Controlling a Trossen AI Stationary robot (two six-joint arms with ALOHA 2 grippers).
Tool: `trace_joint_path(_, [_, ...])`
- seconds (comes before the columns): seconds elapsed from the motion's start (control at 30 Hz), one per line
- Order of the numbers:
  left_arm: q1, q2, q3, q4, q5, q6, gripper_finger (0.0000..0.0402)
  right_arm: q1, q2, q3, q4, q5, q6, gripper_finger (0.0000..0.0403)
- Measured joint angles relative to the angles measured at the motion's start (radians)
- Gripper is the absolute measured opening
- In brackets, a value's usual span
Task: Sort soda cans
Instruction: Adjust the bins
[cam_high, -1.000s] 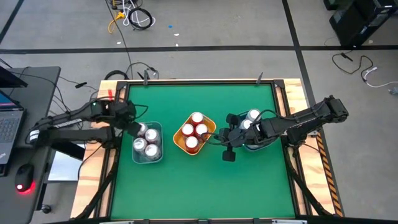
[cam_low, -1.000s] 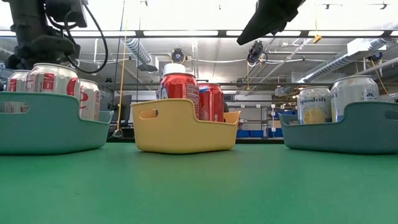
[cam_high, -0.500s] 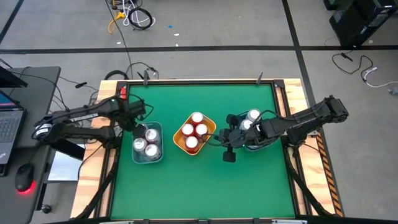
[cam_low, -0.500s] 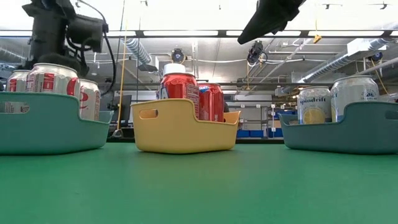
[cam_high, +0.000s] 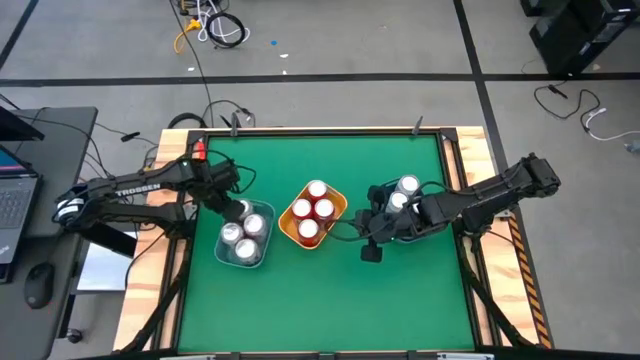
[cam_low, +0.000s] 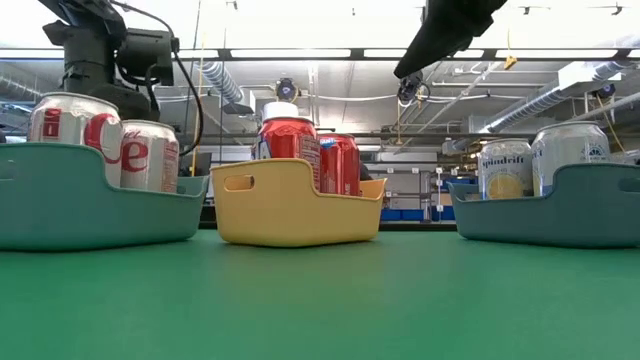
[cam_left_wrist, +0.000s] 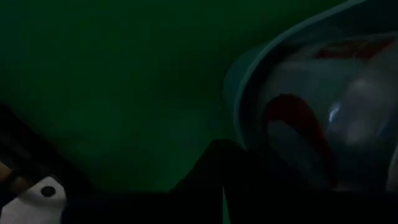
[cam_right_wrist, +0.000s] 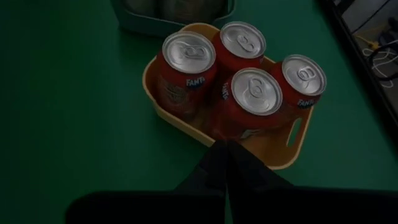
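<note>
Soda cans sit sorted into three bins: four red Fanta cans in the yellow bin at frame centre, silver-grey ones in the left teal bin, pale ones in the right teal bin. Since a second ago the left bin has slid and turned toward the centre, pushed by the left gripper at its upper-left corner; its fingers are too dark to read. The right gripper, pressed together, waits at centre-right. Sorting looks essentially complete.

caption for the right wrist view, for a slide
Four red cans in a yellow bin on the green table.
</note>
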Motion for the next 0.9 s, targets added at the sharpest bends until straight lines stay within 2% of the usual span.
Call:
trace_joint_path(0.17, [0.0,-0.037,0.0,-0.015,-0.002,0.024,0.0,0.0,0.0,0.0,0.001,0.001,0.009,0.0])
trace_joint_path(0.37, [-0.008,-0.163,0.021,-0.12,0.15,-0.028,0.0,0.008,0.0,0.0,-0.007,0.001,0.018,0.0])
trace_joint_path(0.43, [-0.02,-0.201,0.021,-0.171,0.159,-0.066,0.0,0.012,0.0,0.0,-0.006,0.004,0.022,0.0])
trace_joint_path(0.53, [-0.056,-0.236,0.021,-0.163,0.167,-0.106,0.0,0.018,0.0,0.0,-0.006,0.006,0.027,0.0])
trace_joint_path(0.67, [-0.107,-0.226,0.021,-0.149,0.178,-0.16,0.0,0.026,0.0,0.0,-0.006,0.008,0.034,0.0])
trace_joint_path(0.9, [-0.172,-0.125,0.021,-0.14,0.171,-0.205,0.0,0.034,0.0,0.0,-0.005,0.009,0.035,0.0])
